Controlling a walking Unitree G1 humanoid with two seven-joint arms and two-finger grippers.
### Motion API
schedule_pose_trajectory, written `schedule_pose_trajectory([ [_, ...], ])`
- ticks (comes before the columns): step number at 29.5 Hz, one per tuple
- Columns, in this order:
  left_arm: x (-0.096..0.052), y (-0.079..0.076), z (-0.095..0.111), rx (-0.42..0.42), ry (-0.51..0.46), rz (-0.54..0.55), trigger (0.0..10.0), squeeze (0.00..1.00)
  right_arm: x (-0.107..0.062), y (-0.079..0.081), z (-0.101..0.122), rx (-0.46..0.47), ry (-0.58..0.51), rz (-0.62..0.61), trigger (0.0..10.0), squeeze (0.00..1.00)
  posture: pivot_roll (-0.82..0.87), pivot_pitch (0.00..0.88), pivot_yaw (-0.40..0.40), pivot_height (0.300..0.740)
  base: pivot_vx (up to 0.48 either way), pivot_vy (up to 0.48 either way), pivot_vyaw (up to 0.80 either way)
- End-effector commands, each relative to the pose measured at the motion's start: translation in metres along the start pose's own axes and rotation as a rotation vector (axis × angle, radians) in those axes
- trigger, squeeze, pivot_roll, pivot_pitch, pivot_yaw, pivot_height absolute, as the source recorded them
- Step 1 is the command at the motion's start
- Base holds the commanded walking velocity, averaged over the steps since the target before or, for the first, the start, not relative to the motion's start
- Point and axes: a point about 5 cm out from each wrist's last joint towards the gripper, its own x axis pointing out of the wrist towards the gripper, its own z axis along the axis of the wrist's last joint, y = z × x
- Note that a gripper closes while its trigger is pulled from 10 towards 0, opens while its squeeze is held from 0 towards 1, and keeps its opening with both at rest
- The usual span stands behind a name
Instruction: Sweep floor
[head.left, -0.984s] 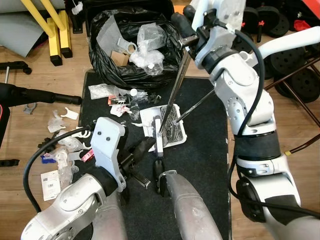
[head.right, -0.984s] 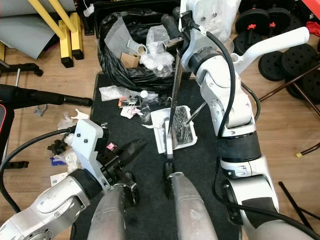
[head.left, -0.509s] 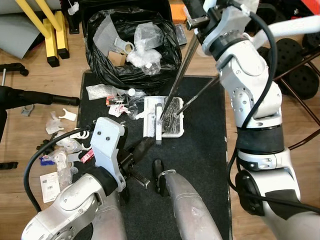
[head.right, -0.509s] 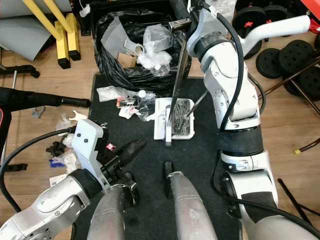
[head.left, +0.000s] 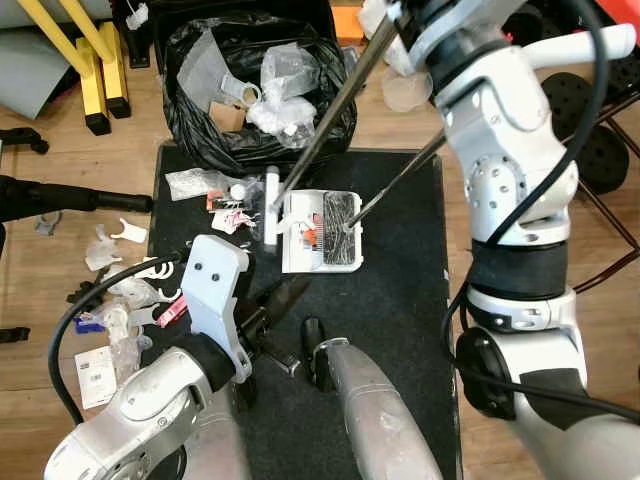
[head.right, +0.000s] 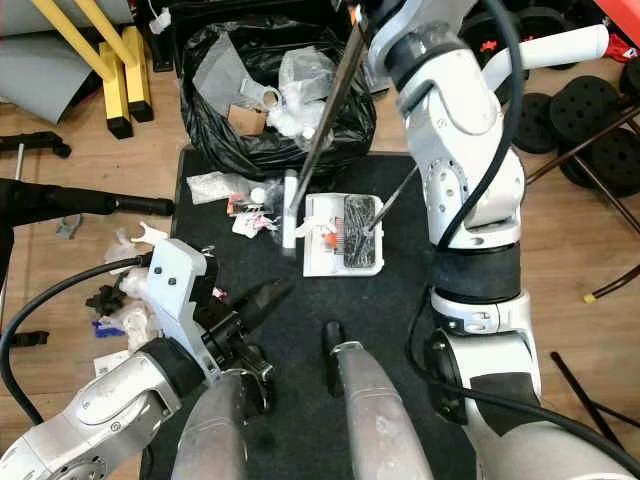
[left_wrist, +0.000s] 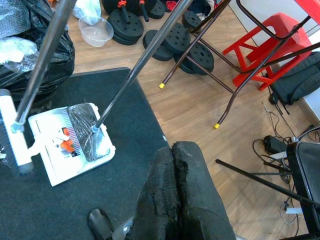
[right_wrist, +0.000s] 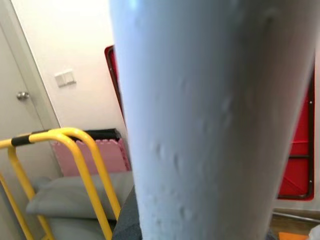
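Some red scraps already lie in the white dustpan (head.left: 320, 232) on the black mat (head.left: 400, 290), broom head (head.left: 271, 207) just left of it. Plenty of litter (head.left: 125, 300) remains at left. Left gripper (left_wrist: 175, 170) pressed together, idle; right gripper's fingers I cannot tell.

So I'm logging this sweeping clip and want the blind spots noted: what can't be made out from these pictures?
- Right gripper: cut off by the head views' top edge, so its hold on the broom handle is unseen.
- Right wrist view: blocked by a close, blurred pale surface.
- Scraps in the dustpan: too small to identify.
- Bottom of the bin bag: hidden under wrappers.
- Left gripper: fingers together, holding nothing.
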Motion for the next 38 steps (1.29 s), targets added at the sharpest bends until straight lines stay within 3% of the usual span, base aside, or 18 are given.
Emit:
schedule_pose_trajectory([
  [1, -0.002, -0.007, -0.007, -0.023, 0.025, -0.065, 10.0, 0.00, -0.001, 0.005, 0.017, 0.041, -0.091, 0.029, 10.0, 0.00, -0.13, 0.489, -0.155, 0.740, 0.000, 0.000, 0.00],
  [6, -0.002, -0.007, -0.007, -0.023, 0.025, -0.065, 10.0, 0.00, -0.002, 0.004, 0.011, 0.074, -0.071, 0.020, 10.0, 0.00, -0.13, 0.489, -0.155, 0.740, 0.000, 0.000, 0.00],
  [8, -0.002, -0.007, -0.007, -0.023, 0.025, -0.065, 10.0, 0.00, -0.008, 0.001, -0.011, 0.114, -0.008, -0.007, 10.0, 0.00, -0.12, 0.489, -0.155, 0.740, 0.000, 0.000, 0.00],
  [9, -0.002, -0.007, -0.007, -0.023, 0.025, -0.065, 10.0, 0.00, -0.008, 0.001, -0.011, 0.114, -0.008, -0.007, 10.0, 0.00, -0.12, 0.489, -0.155, 0.740, 0.000, 0.000, 0.00],
  [11, -0.002, -0.007, -0.007, -0.023, 0.026, -0.065, 10.0, 0.00, -0.015, -0.004, -0.038, 0.119, 0.066, -0.034, 10.0, 0.00, -0.12, 0.491, -0.155, 0.740, 0.000, 0.000, 0.00],
  [18, -0.004, -0.008, -0.007, -0.025, 0.026, -0.065, 10.0, 0.00, -0.025, -0.012, -0.059, 0.080, 0.135, -0.057, 10.0, 0.00, -0.12, 0.495, -0.156, 0.740, 0.000, 0.000, 0.00],
  [31, -0.004, -0.008, -0.006, -0.026, 0.027, -0.066, 10.0, 0.00, -0.030, -0.016, -0.063, 0.060, 0.116, -0.055, 10.0, 0.00, -0.12, 0.500, -0.154, 0.740, 0.000, 0.000, 0.00],
  [38, -0.004, -0.008, -0.006, -0.025, 0.027, -0.065, 10.0, 0.00, -0.025, -0.010, -0.049, 0.133, 0.023, -0.004, 10.0, 0.00, -0.12, 0.502, -0.154, 0.740, 0.000, 0.000, 0.00],
])
